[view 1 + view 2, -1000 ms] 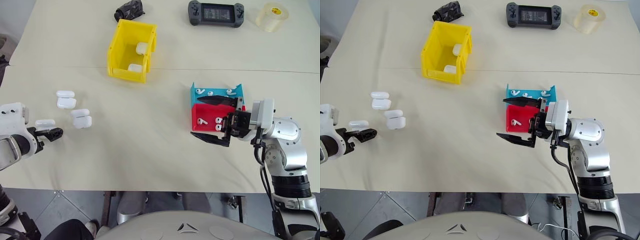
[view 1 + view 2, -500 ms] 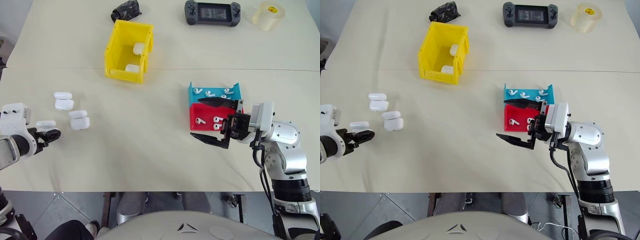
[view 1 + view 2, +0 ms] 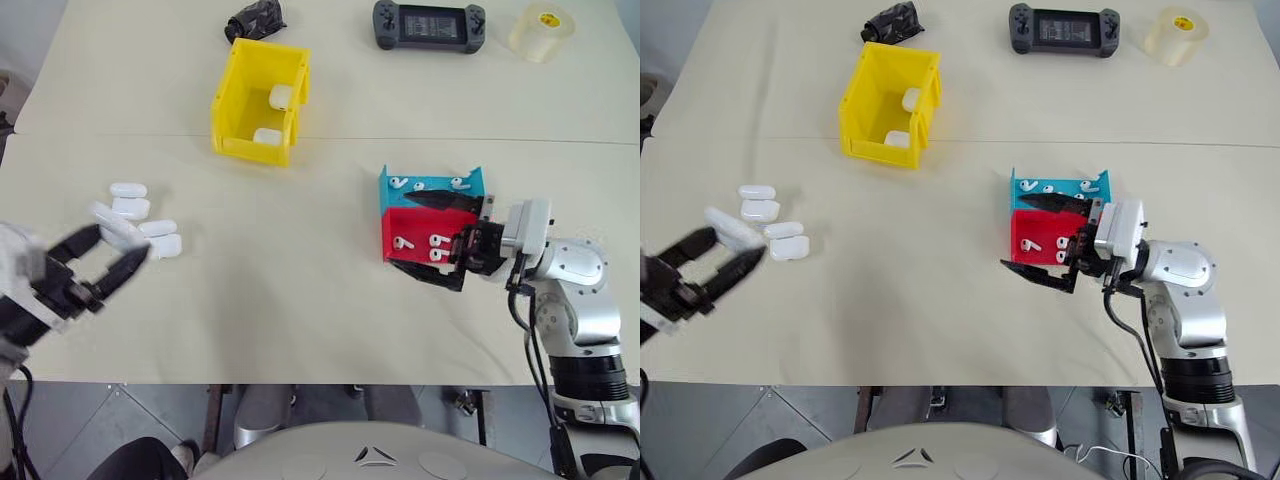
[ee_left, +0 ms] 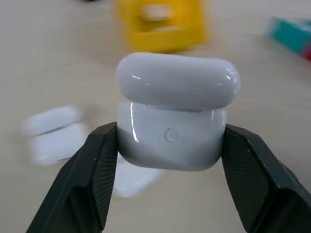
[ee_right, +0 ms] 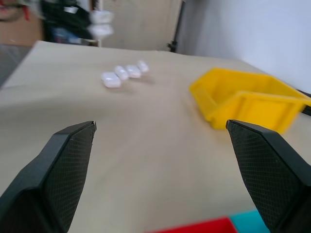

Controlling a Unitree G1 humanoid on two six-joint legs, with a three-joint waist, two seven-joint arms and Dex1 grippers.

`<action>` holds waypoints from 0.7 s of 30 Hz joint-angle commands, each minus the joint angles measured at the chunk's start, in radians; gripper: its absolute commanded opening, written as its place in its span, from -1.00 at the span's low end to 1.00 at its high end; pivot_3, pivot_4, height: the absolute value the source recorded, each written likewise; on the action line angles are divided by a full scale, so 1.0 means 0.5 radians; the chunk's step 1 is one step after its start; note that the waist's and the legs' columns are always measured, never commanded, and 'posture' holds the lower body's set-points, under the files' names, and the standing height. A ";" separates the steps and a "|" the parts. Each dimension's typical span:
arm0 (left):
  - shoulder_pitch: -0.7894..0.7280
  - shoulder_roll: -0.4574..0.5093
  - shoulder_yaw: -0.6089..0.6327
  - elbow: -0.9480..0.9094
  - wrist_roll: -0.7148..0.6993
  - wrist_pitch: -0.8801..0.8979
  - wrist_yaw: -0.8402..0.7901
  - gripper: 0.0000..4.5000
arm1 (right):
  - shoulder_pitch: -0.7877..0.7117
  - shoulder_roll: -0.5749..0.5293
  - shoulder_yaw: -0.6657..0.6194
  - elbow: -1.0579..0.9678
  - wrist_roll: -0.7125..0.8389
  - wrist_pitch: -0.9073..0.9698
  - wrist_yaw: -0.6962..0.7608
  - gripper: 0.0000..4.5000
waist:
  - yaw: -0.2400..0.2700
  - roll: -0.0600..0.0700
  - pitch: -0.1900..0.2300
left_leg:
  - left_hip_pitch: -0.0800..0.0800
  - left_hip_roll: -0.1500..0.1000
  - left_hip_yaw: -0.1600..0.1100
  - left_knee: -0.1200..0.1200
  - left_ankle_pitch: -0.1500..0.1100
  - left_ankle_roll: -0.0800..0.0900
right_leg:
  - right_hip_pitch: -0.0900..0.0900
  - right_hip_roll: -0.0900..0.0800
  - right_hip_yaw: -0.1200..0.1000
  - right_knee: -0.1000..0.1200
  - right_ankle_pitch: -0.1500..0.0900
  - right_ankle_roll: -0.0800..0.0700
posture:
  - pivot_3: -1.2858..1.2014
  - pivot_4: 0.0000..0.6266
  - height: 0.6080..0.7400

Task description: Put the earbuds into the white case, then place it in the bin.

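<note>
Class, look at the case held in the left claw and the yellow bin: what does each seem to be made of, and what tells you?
Case: likely hard glossy plastic; bright highlights glint on its smooth white shell. Bin: probably moulded plastic; uniform bright yellow, thin stiff walls, duller sheen.

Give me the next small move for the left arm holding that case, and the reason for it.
Probably carry the white case toward the red tray and the right gripper. The left gripper is clamped on the case's body with the lid ajar and lifted off the table. No earbuds show in it, and the earbuds lie in the trays, where the right gripper stands open.
</note>
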 commanded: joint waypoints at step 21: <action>-0.913 -0.732 -1.752 0.699 0.281 -1.213 -0.565 0.24 | 1.119 -0.386 -1.146 -0.020 -0.086 -0.185 0.001 1.00 | 0.035 0.003 -0.003 | 0.005 0.002 0.013 0.003 0.000 0.008 | 0.004 0.010 0.010 0.002 0.003 0.006 | 0.03 -0.52 1.00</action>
